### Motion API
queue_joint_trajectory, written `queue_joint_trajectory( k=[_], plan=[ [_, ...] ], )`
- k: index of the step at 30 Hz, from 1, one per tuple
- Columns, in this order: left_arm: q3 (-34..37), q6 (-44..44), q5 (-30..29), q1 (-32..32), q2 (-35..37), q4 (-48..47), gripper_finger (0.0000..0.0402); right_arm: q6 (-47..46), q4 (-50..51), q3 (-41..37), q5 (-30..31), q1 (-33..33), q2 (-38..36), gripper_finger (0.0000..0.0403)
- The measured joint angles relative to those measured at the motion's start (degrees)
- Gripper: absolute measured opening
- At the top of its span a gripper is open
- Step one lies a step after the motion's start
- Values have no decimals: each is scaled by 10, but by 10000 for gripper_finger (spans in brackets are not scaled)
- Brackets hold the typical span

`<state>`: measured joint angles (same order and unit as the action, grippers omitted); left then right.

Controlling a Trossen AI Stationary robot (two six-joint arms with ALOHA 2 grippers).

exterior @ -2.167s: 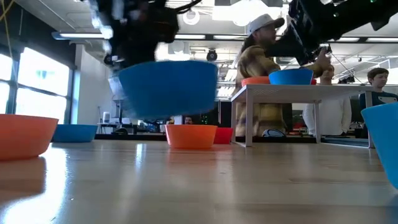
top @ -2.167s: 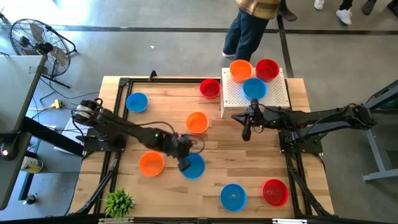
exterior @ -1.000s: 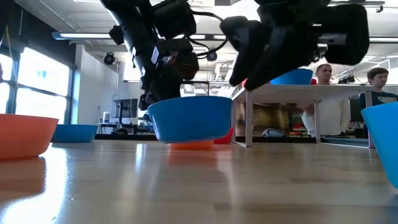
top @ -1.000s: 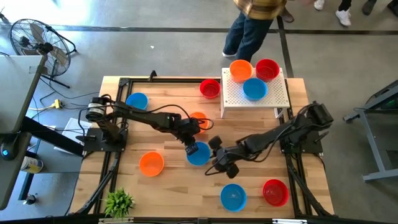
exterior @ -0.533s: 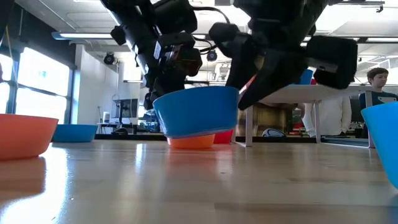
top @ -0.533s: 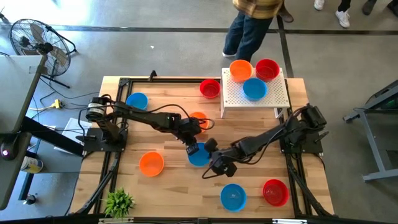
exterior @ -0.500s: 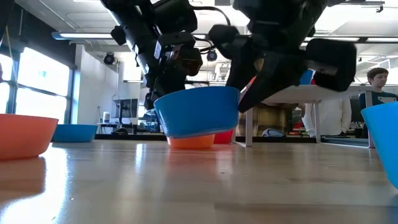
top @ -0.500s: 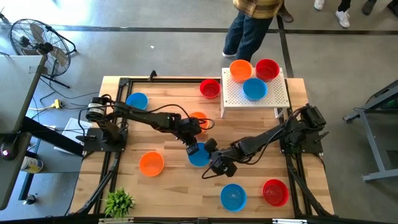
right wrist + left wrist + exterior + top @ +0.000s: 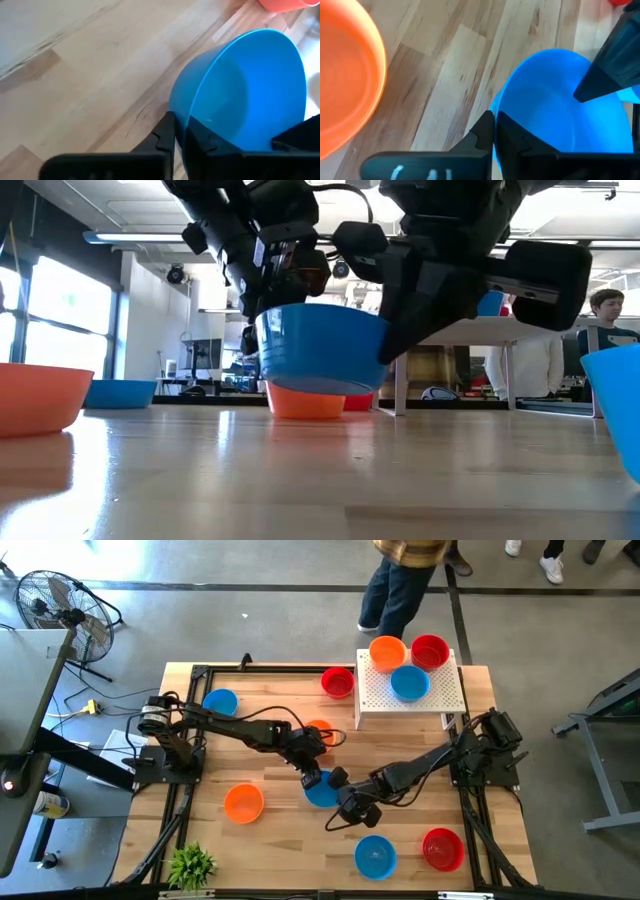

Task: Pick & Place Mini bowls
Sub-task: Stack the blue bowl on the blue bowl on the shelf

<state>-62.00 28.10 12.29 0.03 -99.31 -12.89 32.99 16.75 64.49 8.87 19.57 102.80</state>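
a blue mini bowl (image 9: 320, 790), empty, hangs just above the middle of the wooden table (image 9: 270, 830), pinched at opposite points of its rim by both arms at once: the left gripper (image 9: 309, 778) is clenched on the rim from the far-left side, the right gripper (image 9: 338, 794) clamped on the near-right edge. in the low view the shared bowl (image 9: 322, 348) is clear of the tabletop, with an orange bowl (image 9: 306, 402) sitting on the wood behind and below it. each wrist view shows thin dark fingers (image 9: 490, 131) closed over the blue rim, with the other arm's dark finger reaching in at the opposite edge. on the raised white perforated box (image 9: 430, 700) at the far right of the table stand three empty bowls close together: an orange one (image 9: 387, 652), a red one (image 9: 430, 650) and a blue one (image 9: 409, 683). around the table lie more empty bowls: a red bowl (image 9: 338, 682) beside the box, a blue bowl (image 9: 220, 703) at far left, an orange bowl (image 9: 243, 803) near left, a blue bowl (image 9: 375, 856) and a red bowl (image 9: 442, 847) at the near right. a small green plant (image 9: 190, 865) sits at the near left corner, a fan (image 9: 55, 602) stands on the floor, and a person (image 9: 405, 580) stands beyond the table's far edge.
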Motion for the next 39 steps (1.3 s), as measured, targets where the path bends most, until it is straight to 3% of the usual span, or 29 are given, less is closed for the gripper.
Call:
queue_joint_trajectory(
  k=[9, 14, 17, 28, 33, 39],
  plan=[
    [0, -56, 2, 0, 33, -18, 123, -31, 4, 0, -4, -1, 0, 2],
    [12, -99, -80, -8, 85, -20, 152, -56, 12, 0, -5, 0, 0, 1],
    [45, -119, -138, -23, 127, 31, 140, -78, 21, 0, -8, 0, 0, 1],
    [264, -126, -226, -54, 244, 346, 31, -182, 103, 11, -30, -14, -59, 1],
    [344, -129, -236, -53, 252, 500, 3, -239, 253, 104, -4, -31, -84, 1],
    [370, -131, -250, -53, 252, 528, 2, -284, 450, 255, 20, -80, -84, 2]
  ],
)
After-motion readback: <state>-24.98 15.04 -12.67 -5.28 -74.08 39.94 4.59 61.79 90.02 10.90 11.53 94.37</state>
